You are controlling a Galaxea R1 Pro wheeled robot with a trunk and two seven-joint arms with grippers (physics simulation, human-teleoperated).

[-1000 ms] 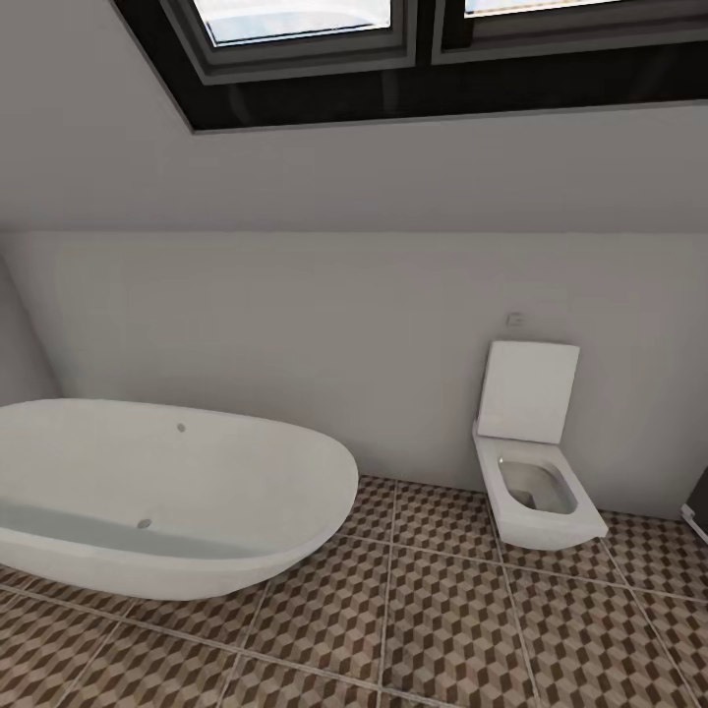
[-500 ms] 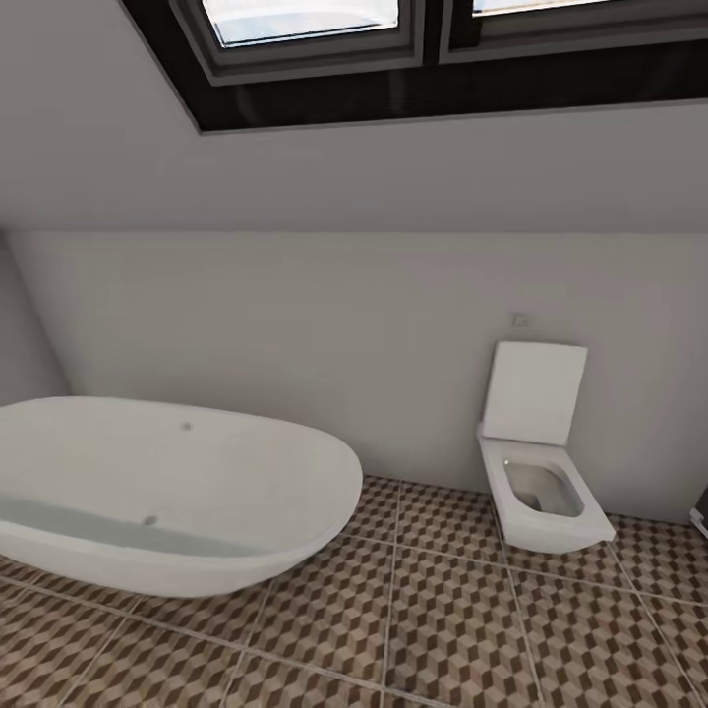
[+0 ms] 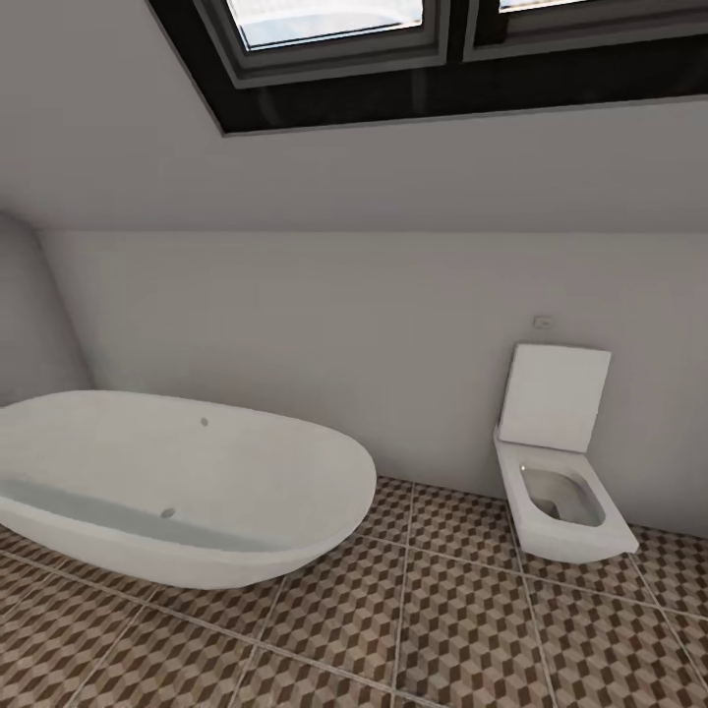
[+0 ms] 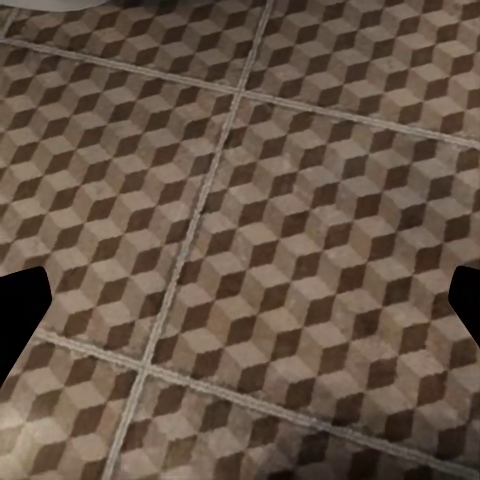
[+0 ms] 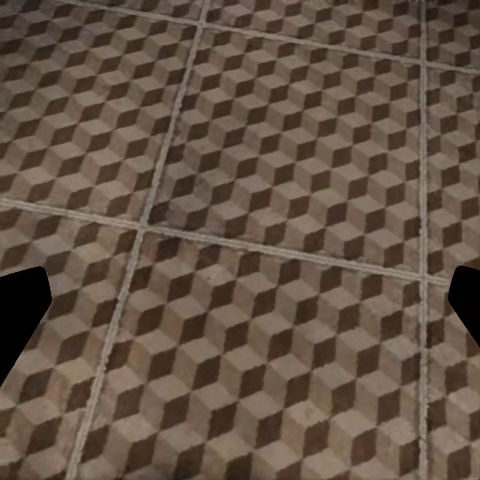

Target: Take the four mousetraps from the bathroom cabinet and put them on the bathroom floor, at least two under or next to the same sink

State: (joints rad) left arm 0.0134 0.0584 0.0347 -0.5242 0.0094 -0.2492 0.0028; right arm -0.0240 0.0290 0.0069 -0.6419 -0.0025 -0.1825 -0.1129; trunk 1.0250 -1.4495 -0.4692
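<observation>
Both our grippers hang spread and empty over the bathroom floor, dark fingertips just poking in at the wrist views' edges. No cabinet or mousetraps in sight yet, so we judge the job now is to turn and find them. The bathtub and wall-hung toilet are what we must steer clear of.

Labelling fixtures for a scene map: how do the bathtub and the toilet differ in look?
The bathtub is a long, rounded oval resting on the bathroom floor; the toilet is boxy and square-edged, set against the wall. The bathtub has no lid; the toilet has a flat lid standing raised. Both are plain white.
</observation>
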